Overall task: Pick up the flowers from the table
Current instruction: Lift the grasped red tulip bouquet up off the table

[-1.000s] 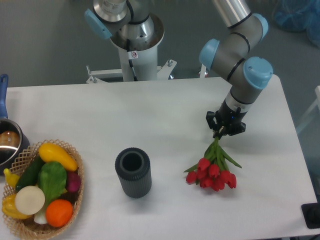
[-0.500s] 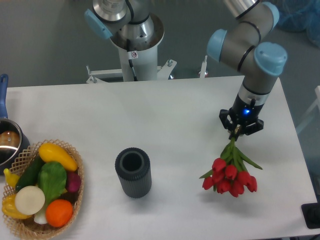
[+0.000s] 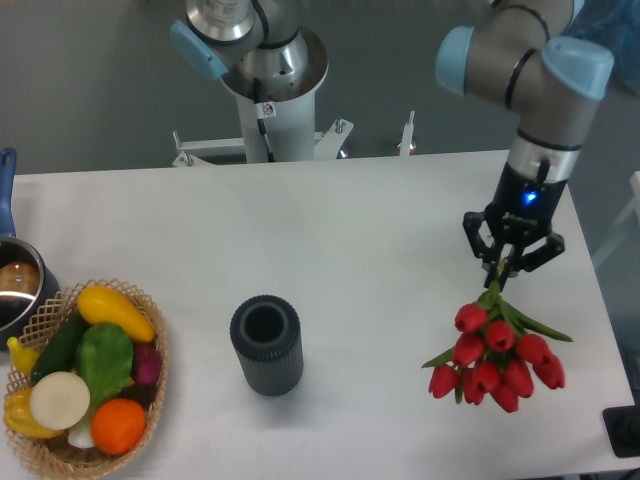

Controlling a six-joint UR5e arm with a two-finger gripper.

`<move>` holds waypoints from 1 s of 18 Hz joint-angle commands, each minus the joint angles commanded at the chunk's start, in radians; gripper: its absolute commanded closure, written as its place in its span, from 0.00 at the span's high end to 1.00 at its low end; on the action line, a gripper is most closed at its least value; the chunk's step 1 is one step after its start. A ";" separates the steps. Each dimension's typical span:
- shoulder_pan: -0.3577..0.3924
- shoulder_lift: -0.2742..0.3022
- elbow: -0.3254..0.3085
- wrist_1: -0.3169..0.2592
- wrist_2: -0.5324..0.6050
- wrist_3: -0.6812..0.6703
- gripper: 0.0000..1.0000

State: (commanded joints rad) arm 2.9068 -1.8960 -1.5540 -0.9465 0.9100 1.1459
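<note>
The flowers (image 3: pixel 495 355) are a bunch of red tulips with green stems and leaves, hanging heads-down at the right side of the white table (image 3: pixel 350 230). My gripper (image 3: pixel 508 266) is shut on the stem ends and holds the bunch from above, with the red heads lifted off the tabletop. The arm reaches down from the upper right.
A dark grey ribbed cylindrical vase (image 3: pixel 266 344) stands upright in the middle front. A wicker basket of colourful vegetables (image 3: pixel 85 375) sits at the front left. A metal pot (image 3: pixel 15 280) with a blue handle is at the left edge. The robot's base (image 3: pixel 270 90) stands behind the table.
My gripper has moved to the right and up with the tulips in it. The bunch has swung along and now hangs nearer the table's right edge.
</note>
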 joint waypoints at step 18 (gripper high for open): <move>0.057 0.006 0.006 0.011 -0.169 0.003 0.21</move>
State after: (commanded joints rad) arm 2.9637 -1.8899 -1.5477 -0.9357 0.7409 1.1489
